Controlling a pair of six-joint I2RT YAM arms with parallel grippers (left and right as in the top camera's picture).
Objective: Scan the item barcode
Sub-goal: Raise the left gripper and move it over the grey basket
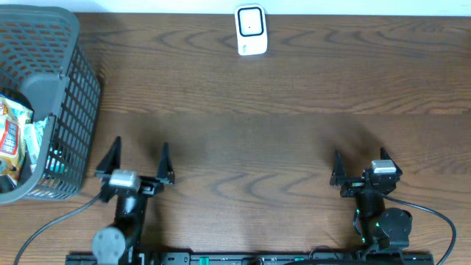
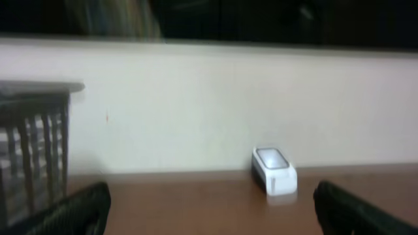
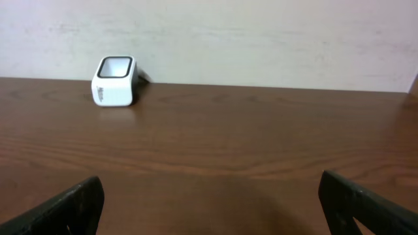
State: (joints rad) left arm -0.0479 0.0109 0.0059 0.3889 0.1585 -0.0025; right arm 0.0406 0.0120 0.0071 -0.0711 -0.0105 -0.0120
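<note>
Looking down, only overhead shows packets (image 1: 10, 138) in the basket (image 1: 76, 94); both arms' jaws stand apart.

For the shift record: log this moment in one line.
scan: not yet done | left gripper: open, empty | right gripper: open, empty | scanner: far side, centre | packets: in basket

Open tabletop (image 1: 250, 110) reaches the scanner (image 1: 251, 30); basket (image 1: 79, 103) seemingly blocks the left edge.
</note>
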